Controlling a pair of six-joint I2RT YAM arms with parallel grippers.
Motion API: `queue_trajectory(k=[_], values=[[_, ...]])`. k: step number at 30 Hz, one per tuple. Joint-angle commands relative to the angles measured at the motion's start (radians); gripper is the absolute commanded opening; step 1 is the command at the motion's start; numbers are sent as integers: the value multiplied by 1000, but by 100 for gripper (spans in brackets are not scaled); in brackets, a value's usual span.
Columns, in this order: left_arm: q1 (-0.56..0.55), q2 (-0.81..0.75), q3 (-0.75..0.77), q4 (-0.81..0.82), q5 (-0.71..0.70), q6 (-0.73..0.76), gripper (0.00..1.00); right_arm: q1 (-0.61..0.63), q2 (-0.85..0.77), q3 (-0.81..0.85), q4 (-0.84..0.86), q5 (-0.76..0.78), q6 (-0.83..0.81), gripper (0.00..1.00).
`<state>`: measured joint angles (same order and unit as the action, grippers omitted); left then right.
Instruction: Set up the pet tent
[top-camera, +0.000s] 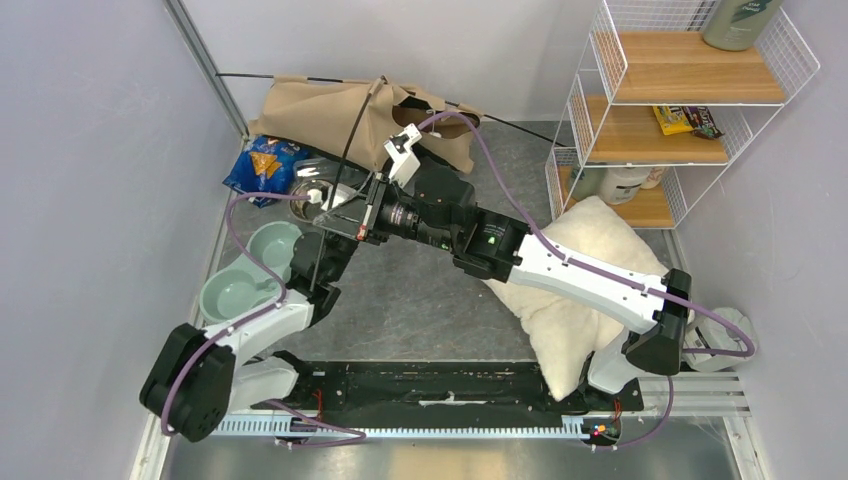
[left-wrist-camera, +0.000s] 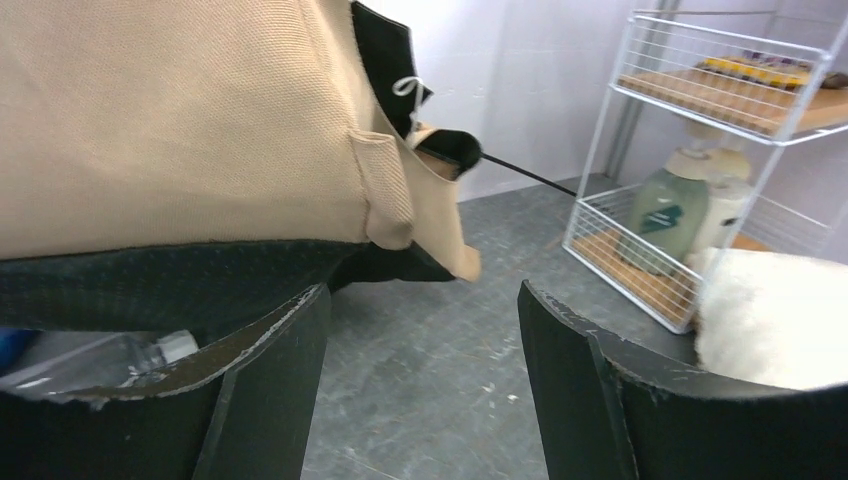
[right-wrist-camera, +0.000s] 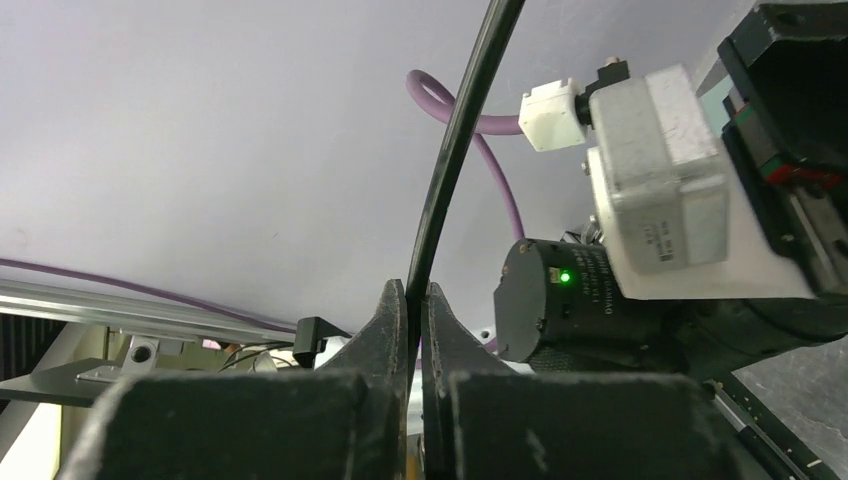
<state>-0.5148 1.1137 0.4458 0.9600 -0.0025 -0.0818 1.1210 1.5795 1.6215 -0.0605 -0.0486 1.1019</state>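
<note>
Tan canvas is heaped at the far left of the table (top-camera: 420, 300), against the back wall (top-camera: 450, 40). This is the pet tent (top-camera: 330, 115), which lies slumped rather than standing. One thin black pole (top-camera: 350, 150) is arched out of it toward the near side. That pole is pinched between the fingers of the right gripper (right-wrist-camera: 415, 300), which are drawn tight onto it.

The left gripper (left-wrist-camera: 425, 300) is spread wide, and only bare grey table is seen between its fingers. The tent's fabric and dark lower edge are just beyond the finger on the left of that view, and contact there cannot be judged. A clear bottle (left-wrist-camera: 110, 360) is half hidden behind the same finger. From above, both grippers are buried among wrists and cables, so their tips cannot be picked out.

A white pillow (top-camera: 580, 270) is propped at the right, with a wire shelf (top-camera: 680, 110) behind it. Two green bowls (top-camera: 250, 270) are set at the left, and a blue bag (top-camera: 262, 165) lies just beside the tent's near edge.
</note>
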Motion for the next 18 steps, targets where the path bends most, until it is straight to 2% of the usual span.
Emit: queue_trajectory(k=[1, 11, 14, 18], values=[[-10, 69, 60, 210, -144, 153, 76, -12, 7, 44, 81, 13, -24, 0], [-14, 172, 120, 259, -218, 194, 74, -13, 9, 47, 90, -3, -29, 0], [-15, 184, 136, 264, -245, 193, 67, -12, 12, 50, 88, -8, -29, 0], [-14, 191, 140, 262, -243, 192, 49, -13, 17, 55, 88, -12, -29, 0]])
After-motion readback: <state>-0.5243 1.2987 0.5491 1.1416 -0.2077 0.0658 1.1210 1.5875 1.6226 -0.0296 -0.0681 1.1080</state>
